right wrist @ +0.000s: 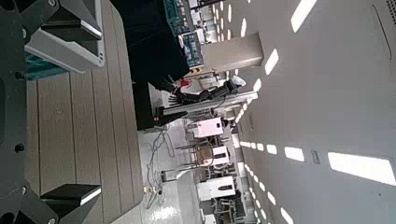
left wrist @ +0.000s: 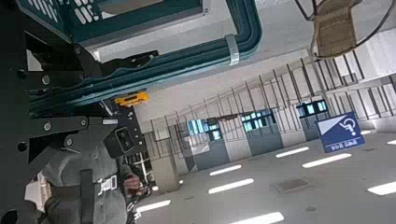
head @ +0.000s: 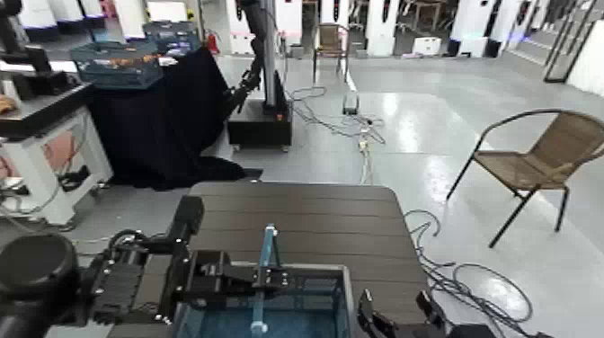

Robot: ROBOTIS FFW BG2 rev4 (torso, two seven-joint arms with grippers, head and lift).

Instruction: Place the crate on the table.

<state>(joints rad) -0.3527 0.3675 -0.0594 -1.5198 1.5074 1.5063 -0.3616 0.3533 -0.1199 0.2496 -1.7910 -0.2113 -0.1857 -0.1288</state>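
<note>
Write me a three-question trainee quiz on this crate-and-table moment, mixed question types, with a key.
1. True or false: the left tool is shut on the crate's upright blue handle.
2. Multiple choice: beyond the table's far edge stands (A) a sink, (B) a black robot base with cables on the floor, (C) a ladder.
3. Fill in: the right tool sits low beside the crate's ____ side.

Key: 1 false; 2 B; 3 right.
</note>
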